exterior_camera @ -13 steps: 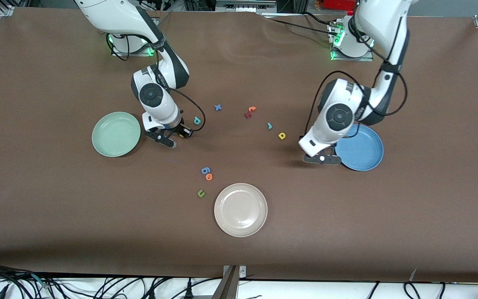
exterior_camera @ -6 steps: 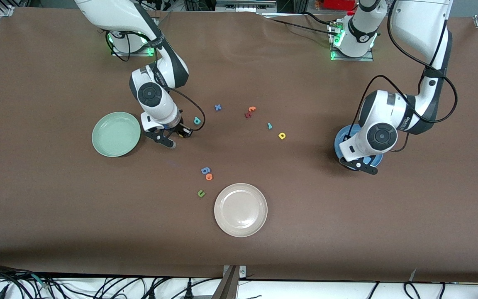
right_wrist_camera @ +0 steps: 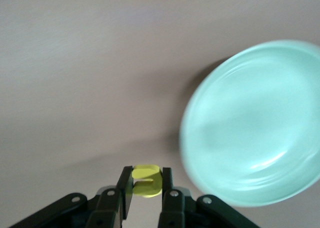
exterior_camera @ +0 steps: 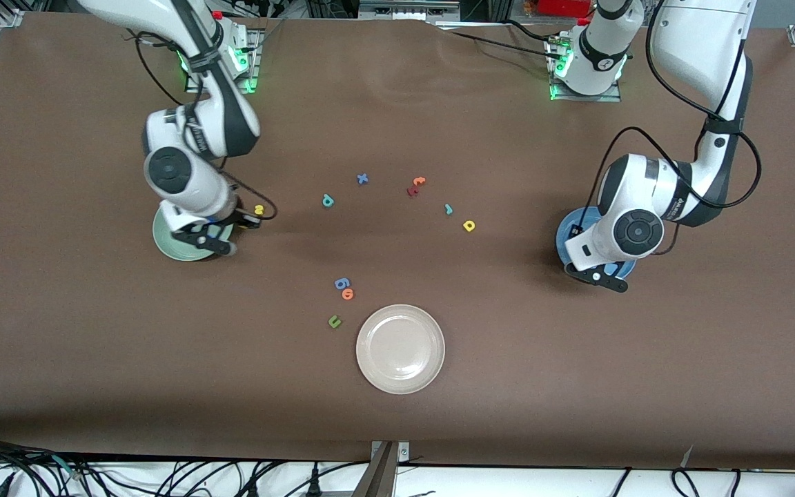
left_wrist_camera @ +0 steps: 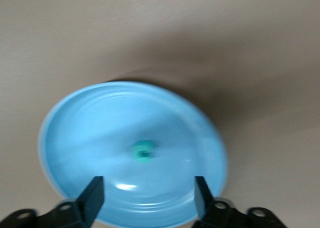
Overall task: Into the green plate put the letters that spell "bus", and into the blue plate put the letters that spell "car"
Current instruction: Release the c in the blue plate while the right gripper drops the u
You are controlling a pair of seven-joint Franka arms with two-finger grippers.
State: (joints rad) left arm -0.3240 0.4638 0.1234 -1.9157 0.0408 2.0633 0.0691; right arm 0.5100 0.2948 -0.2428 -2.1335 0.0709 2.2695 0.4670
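My right gripper (exterior_camera: pixel 212 243) (right_wrist_camera: pixel 146 188) is shut on a yellow u (right_wrist_camera: pixel 146 180), hanging at the rim of the green plate (exterior_camera: pixel 166 241) (right_wrist_camera: pixel 255 138), which holds nothing that I can see. My left gripper (exterior_camera: pixel 597 278) (left_wrist_camera: pixel 147 198) hangs open over the blue plate (exterior_camera: pixel 566 235) (left_wrist_camera: pixel 75 138), and a teal c (left_wrist_camera: pixel 144 150) lies in the plate's middle. On the table lie a yellow s (exterior_camera: pixel 258 209), a teal-blue b (exterior_camera: pixel 328 201), a teal r (exterior_camera: pixel 448 209) and a yellow a (exterior_camera: pixel 468 226).
A cream-white plate (exterior_camera: pixel 400 348) sits nearest the front camera. Beside it lie a green u (exterior_camera: pixel 334 321), an orange letter (exterior_camera: pixel 348 294) and a blue g (exterior_camera: pixel 341 283). A blue x (exterior_camera: pixel 362 179), an orange t (exterior_camera: pixel 419 181) and a dark red letter (exterior_camera: pixel 411 191) lie mid-table.
My left arm swung over the blue plate and its gripper opened, leaving the teal c in the plate. My right arm carried the yellow u to the green plate, uncovering the yellow s.
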